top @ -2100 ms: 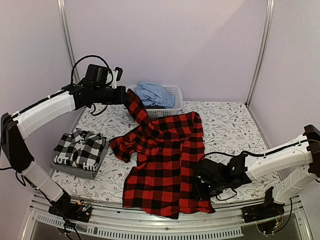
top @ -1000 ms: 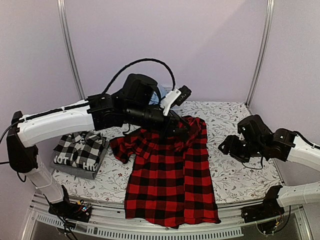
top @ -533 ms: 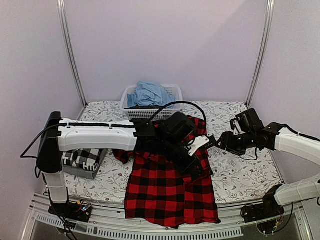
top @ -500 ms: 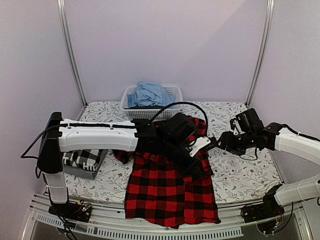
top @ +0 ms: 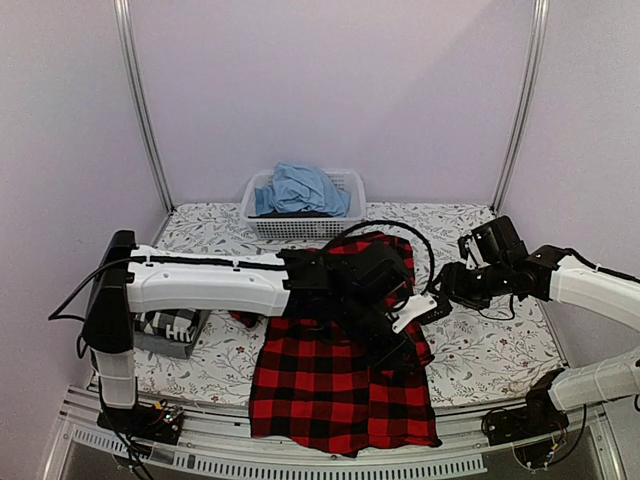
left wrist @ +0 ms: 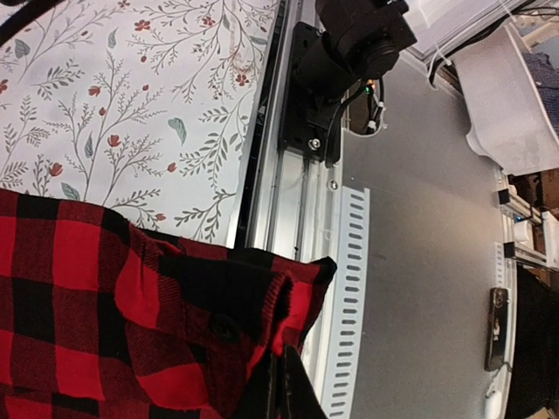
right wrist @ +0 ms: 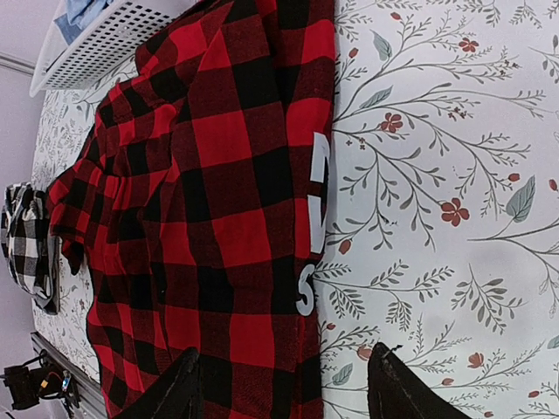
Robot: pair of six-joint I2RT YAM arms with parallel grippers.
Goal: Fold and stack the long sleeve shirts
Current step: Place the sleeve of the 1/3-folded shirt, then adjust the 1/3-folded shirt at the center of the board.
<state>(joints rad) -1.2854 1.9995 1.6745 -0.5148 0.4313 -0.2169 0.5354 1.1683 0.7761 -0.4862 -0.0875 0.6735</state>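
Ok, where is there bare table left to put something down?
Bare tabletop shows far left, between the basket and the check stack; far right, between basket and right gripper; and near right, beside the red flannel. The centre is crowded: flannel with the left arm across it.

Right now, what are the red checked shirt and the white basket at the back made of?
The red checked shirt looks like soft woven cloth, perhaps flannel: it is matte, and it wrinkles and bunches up. The white basket looks like hard plastic: it is smooth, with a stiff grid of little holes in its wall.
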